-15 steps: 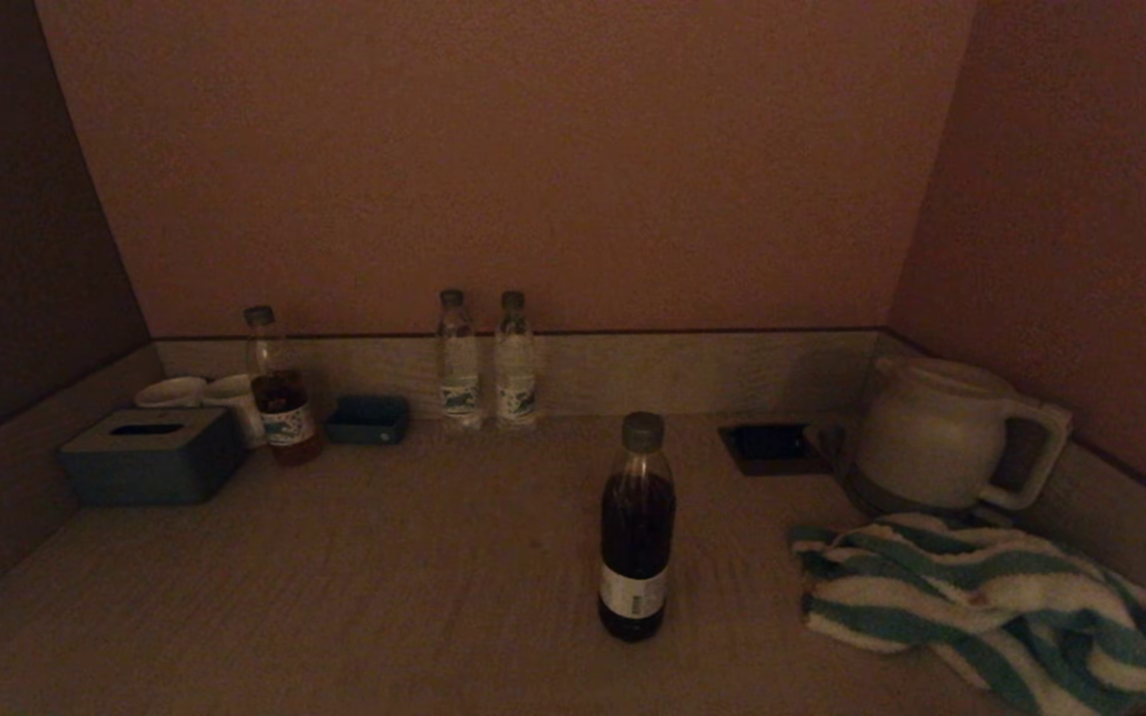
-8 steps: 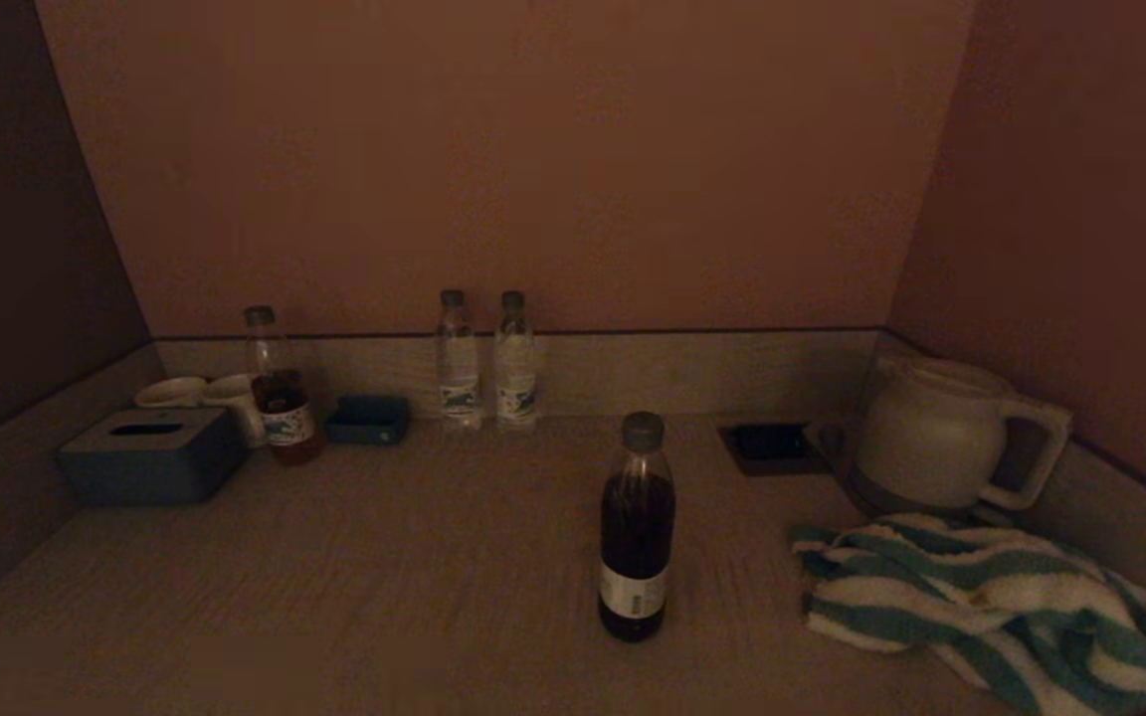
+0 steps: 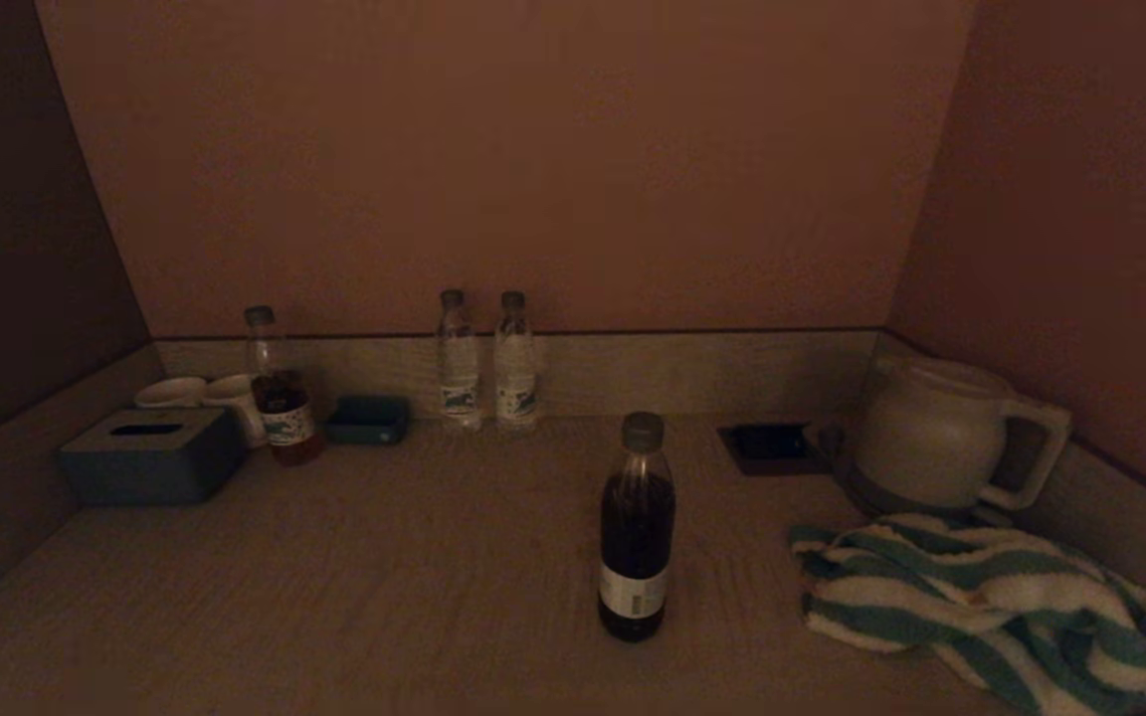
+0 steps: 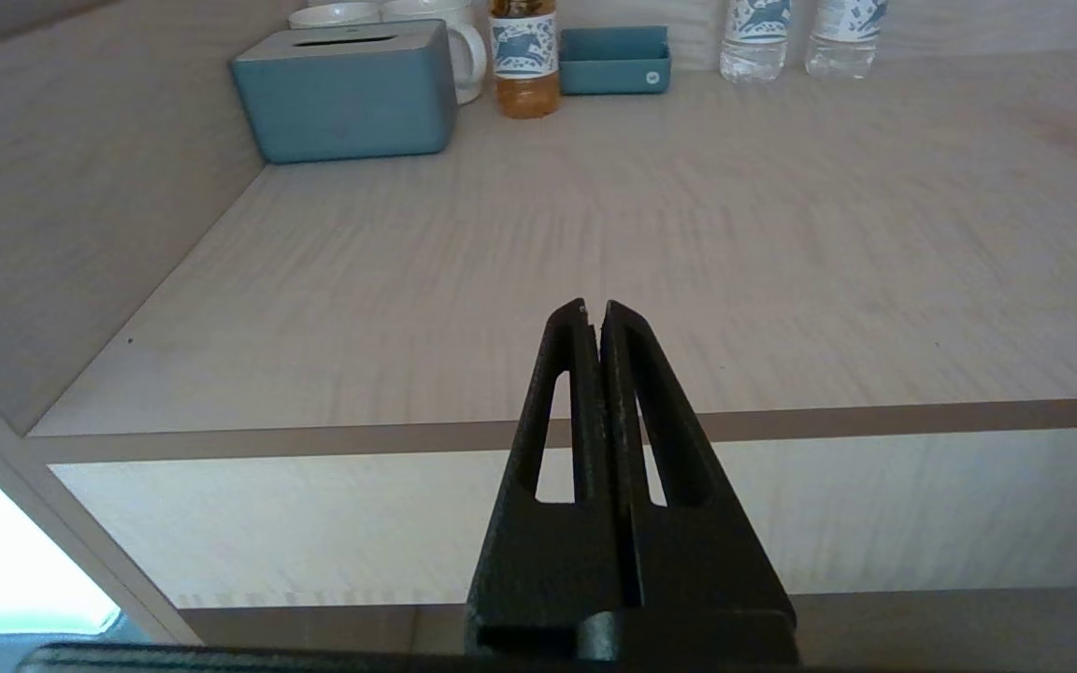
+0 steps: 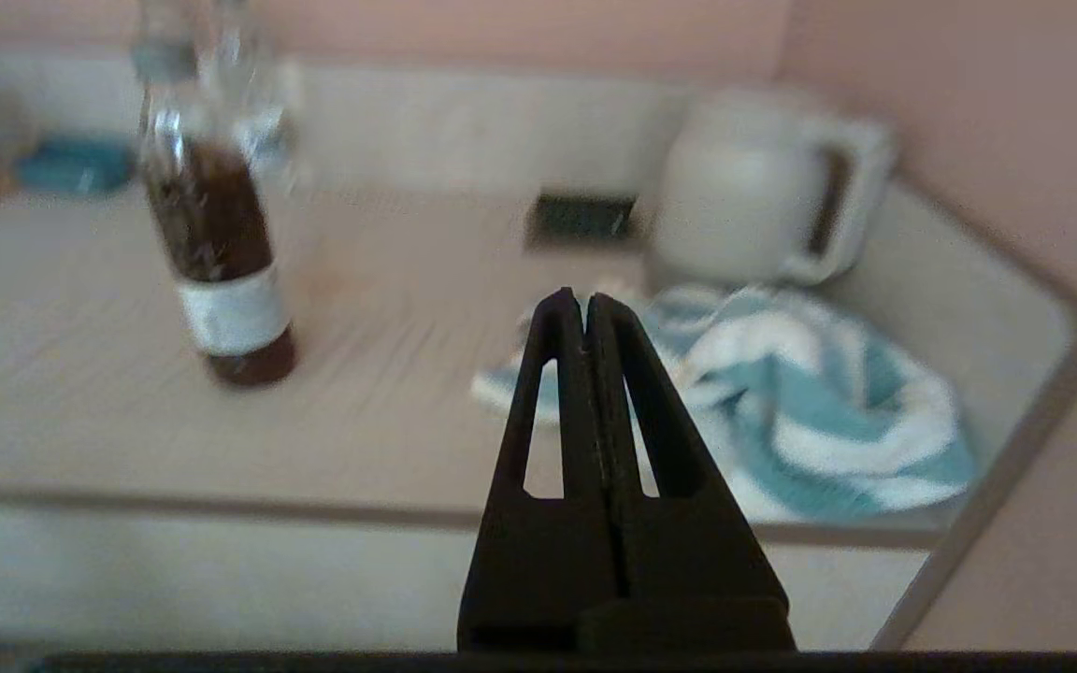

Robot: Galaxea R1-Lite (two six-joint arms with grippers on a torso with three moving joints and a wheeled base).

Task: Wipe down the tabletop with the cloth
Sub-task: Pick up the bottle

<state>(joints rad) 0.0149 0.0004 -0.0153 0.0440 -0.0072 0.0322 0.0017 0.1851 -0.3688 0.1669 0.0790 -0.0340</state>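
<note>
A green-and-white striped cloth lies bunched on the wooden tabletop at the front right, in front of the kettle; it also shows in the right wrist view. Neither gripper shows in the head view. My right gripper is shut and empty, held before the table's front edge and pointing towards the cloth's near left side. My left gripper is shut and empty, before the front edge at the left part of the table.
A dark drink bottle stands mid-table, left of the cloth. A white kettle and a dark socket plate are at back right. Two water bottles, a tea bottle, a blue tray, cups and a tissue box line the back left.
</note>
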